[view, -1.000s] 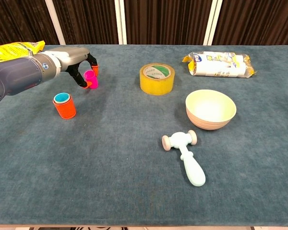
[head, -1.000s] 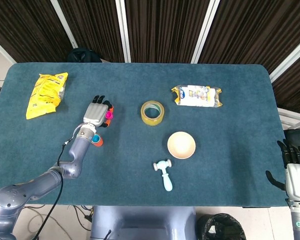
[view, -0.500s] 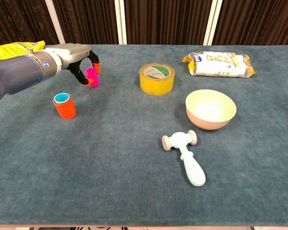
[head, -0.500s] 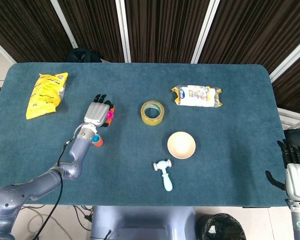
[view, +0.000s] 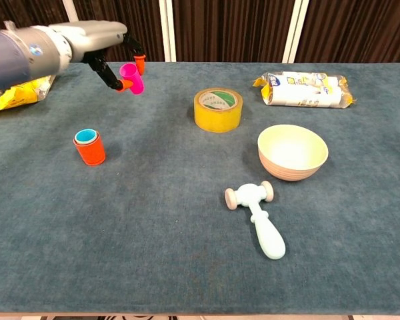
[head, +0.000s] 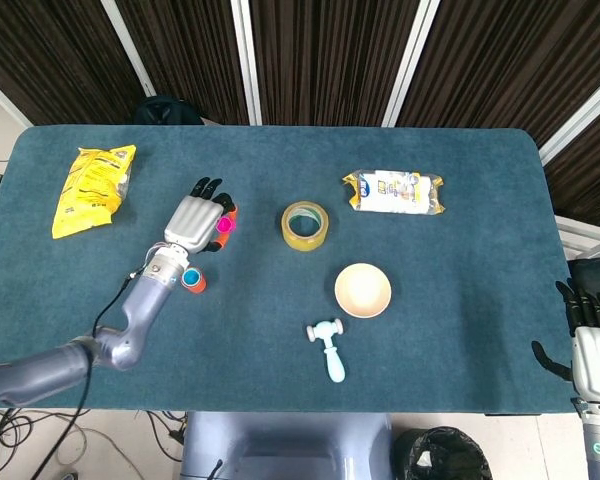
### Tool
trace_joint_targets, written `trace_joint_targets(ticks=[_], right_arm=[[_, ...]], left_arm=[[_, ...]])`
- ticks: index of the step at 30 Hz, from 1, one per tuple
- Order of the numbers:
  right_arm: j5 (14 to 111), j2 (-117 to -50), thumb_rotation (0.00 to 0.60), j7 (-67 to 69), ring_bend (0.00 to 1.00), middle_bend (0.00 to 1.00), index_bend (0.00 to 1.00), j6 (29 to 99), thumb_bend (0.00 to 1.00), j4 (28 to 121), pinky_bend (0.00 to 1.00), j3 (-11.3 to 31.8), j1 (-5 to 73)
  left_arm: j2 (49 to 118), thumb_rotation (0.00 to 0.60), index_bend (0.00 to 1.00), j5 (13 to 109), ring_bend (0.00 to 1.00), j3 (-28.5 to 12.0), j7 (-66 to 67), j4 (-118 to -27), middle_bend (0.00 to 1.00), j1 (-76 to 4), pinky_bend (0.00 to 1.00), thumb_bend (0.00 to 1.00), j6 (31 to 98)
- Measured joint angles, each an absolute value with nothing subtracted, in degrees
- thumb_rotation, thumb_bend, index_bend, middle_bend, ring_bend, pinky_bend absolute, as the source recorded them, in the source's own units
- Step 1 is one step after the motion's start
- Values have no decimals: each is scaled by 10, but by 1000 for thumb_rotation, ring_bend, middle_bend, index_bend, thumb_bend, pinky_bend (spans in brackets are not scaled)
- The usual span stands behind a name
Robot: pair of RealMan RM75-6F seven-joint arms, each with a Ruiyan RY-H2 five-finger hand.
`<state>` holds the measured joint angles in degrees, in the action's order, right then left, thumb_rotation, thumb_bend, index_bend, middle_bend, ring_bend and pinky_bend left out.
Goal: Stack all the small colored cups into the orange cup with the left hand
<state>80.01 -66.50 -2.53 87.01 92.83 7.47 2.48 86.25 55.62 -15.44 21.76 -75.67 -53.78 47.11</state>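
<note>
My left hand (view: 97,41) (head: 195,222) holds a small pink cup (view: 131,77) (head: 223,224) pinched at its fingertips, lifted well above the table at the back left. The orange cup (view: 91,147) (head: 192,279) stands upright on the table below and nearer the front, with a light blue cup nested inside it. My right hand (head: 590,335) hangs off the table's right edge, fingers apart and holding nothing; the chest view does not show it.
A yellow tape roll (view: 218,109) stands mid-table, a cream bowl (view: 293,152) to its right, a pale blue toy hammer (view: 258,218) in front. A white packet (view: 304,89) lies at the back right, a yellow snack bag (head: 93,187) at the back left.
My left hand has risen off the table with the pink cup in its fingertips. The orange cup and the right hand have not moved.
</note>
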Motion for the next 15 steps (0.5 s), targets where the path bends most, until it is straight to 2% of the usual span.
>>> trace_joint_targets(ticks=[9, 15], right_arm=[[802, -668, 600, -30, 132, 78, 86, 868, 324, 929, 84, 72, 26], [801, -668, 600, -30, 132, 78, 85, 867, 324, 930, 84, 72, 26]], left_arm=[[667, 600, 458, 558, 0, -129, 232, -1011, 263, -479, 0, 382, 486], [581, 600, 458, 576, 0, -88, 229, -1079, 263, -432, 0, 382, 490]])
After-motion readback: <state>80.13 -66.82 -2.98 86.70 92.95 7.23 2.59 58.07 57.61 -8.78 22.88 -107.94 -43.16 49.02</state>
